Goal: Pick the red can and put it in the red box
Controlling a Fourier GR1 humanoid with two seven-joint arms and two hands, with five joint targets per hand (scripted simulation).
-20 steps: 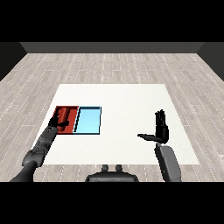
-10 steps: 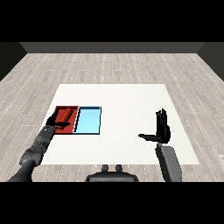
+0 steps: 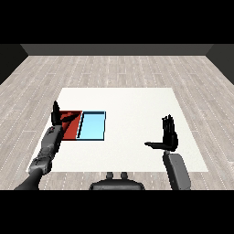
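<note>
Since the earlier frames the left hand [image 3: 56, 118] has shifted from over the red tray [image 3: 73, 130] to its left edge, fingers now straight and spread, holding nothing. From the head view, the red can cannot be made out; it may be hidden against the tray. The right hand [image 3: 169, 137] hovers open above the table [image 3: 137, 109], well apart from the light blue tray [image 3: 93, 127].

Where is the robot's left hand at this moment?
In the head view, the left hand is at the table's left side, fingers straight, over the left edge of the red tray, which lies beside the light blue tray.
</note>
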